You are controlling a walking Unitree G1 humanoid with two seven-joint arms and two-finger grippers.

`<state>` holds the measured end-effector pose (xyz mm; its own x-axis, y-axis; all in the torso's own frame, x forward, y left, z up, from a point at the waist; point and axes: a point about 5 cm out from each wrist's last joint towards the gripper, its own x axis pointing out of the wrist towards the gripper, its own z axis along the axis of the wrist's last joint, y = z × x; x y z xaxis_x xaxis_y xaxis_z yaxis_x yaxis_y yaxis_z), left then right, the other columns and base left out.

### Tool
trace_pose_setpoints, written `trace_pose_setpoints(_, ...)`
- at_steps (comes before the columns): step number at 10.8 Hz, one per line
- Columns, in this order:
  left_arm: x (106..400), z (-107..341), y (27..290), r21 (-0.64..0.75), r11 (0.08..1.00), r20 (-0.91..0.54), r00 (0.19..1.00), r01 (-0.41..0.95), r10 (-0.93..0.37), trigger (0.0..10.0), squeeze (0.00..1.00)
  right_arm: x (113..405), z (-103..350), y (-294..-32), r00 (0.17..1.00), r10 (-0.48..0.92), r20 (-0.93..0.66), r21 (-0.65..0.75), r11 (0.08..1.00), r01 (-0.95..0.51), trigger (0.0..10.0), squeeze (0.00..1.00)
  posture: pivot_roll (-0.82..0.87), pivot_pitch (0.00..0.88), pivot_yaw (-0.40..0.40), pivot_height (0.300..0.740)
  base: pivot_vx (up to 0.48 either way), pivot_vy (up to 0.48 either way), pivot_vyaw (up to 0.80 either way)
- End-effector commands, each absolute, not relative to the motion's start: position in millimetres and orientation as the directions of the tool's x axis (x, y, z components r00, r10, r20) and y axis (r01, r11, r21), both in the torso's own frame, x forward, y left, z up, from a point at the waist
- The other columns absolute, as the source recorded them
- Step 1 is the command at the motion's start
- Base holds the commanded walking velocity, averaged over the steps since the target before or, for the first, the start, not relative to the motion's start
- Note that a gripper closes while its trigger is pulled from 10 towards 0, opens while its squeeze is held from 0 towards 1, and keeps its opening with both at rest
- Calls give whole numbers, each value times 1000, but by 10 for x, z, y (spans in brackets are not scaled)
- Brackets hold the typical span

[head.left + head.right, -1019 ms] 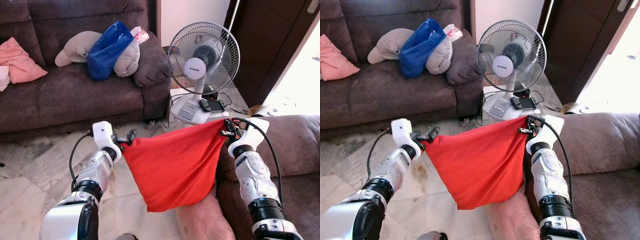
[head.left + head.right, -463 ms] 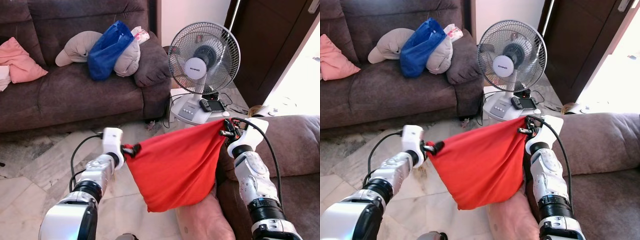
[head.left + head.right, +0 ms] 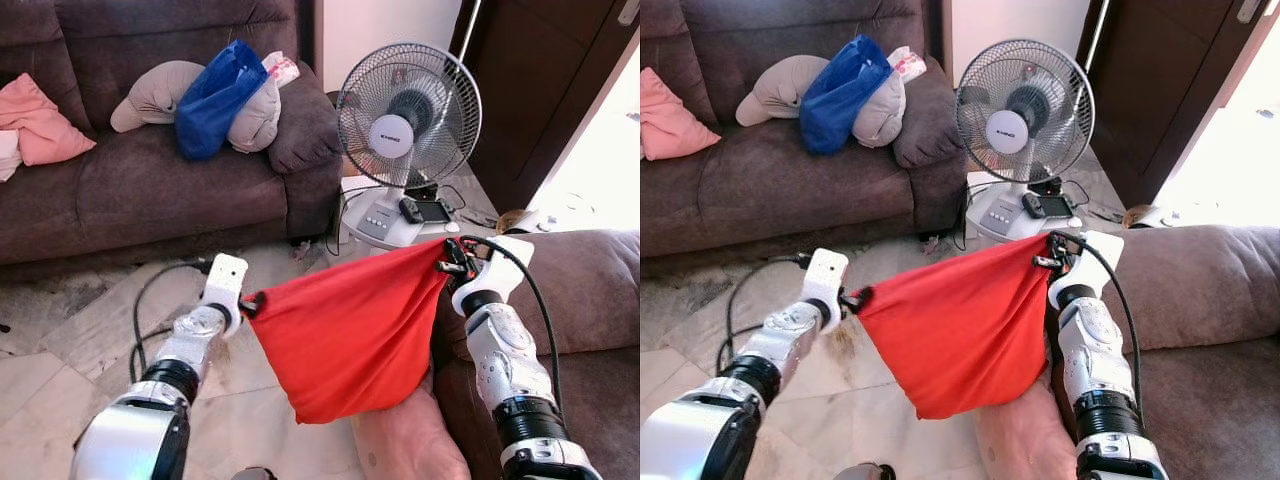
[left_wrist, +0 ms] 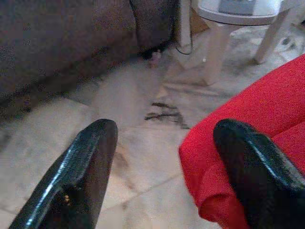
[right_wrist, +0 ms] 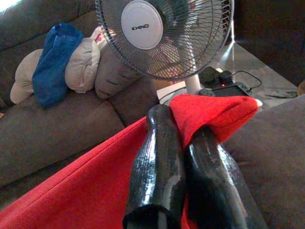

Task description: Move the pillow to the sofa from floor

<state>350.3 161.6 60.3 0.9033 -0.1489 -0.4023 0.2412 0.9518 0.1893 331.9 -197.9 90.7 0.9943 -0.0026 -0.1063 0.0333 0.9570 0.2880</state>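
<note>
1. A brown sofa (image 3: 150, 190) is seen along the far left wall; a pink cushion (image 3: 35, 125), a grey pillow (image 3: 160, 92) and a blue bag (image 3: 212, 98) are laid on its seat, and bare seat is left between the pink cushion and the bag.
2. An open strip of marble floor (image 3: 60, 340) is seen in front of that sofa.
3. The left pincer (image 3: 248, 303) is held at the left corner of the red pillow (image 3: 350, 330); in the left wrist view its fingers (image 4: 90, 157) are spread apart, with the red cloth against one finger only.
4. The red pillow is held in the air above the floor, sagging between both arms.
5. A white fan (image 3: 405, 115) is stood behind the pillow.
6. The right pincer (image 3: 452, 262) is closed on the pillow's right corner, above the arm of a second brown sofa (image 3: 590, 300).
</note>
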Motion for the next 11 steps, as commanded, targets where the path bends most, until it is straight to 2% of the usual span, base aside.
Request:
trace_pose_setpoints(1,3495,599,1667,236,945,-398,910,225,-118,0,0,3352,1098,-2094,998,-59,-24,280,958,63,10000,0,30,0,-22,740,0,0,0)
trace_pose_setpoints(2,3498,605,1668,244,944,-392,913,224,-115,0,0,3355,1099,-2089,998,-56,-23,272,961,60,10000,0,30,0,-23,740,0,0,0)
trace_pose_setpoints(3,3515,651,1689,245,954,-342,936,173,-82,10000,0,3357,1102,-2084,998,-53,-22,266,962,57,10000,0,31,0,-23,740,0,0,0)
trace_pose_setpoints(5,3562,869,1835,82,997,-146,989,-3,15,10000,0,3356,1111,-2089,998,-54,-17,262,964,56,10000,0,30,0,-22,740,0,0,0)
trace_pose_setpoints(6,3528,945,1890,167,986,-56,998,2,8,10000,0,3354,1111,-2091,998,-56,-16,262,963,58,10000,0,34,0,-23,740,0,0,0)
trace_pose_setpoints(7,3481,981,1781,104,982,-11,987,158,-158,10000,0,3355,1107,-2082,998,-54,-18,261,964,57,10000,0,34,0,-25,740,0,0,0)
trace_pose_setpoints(8,3442,975,1736,95,961,-20,966,259,-258,10000,0,3358,1105,-2072,999,-51,-19,262,963,54,10000,0,37,0,-25,740,0,0,0)
trace_pose_setpoints(9,3409,1029,1773,27,942,-9,943,334,-334,10000,0,3361,1104,-2070,999,-49,-20,263,963,53,10000,0,41,0,-26,740,0,0,0)
trace_pose_setpoints(11,3303,1132,1863,-23,865,-13,865,501,-501,10000,0,3374,1103,-2056,999,-47,-22,264,963,51,10000,0,48,0,-27,740,0,0,0)
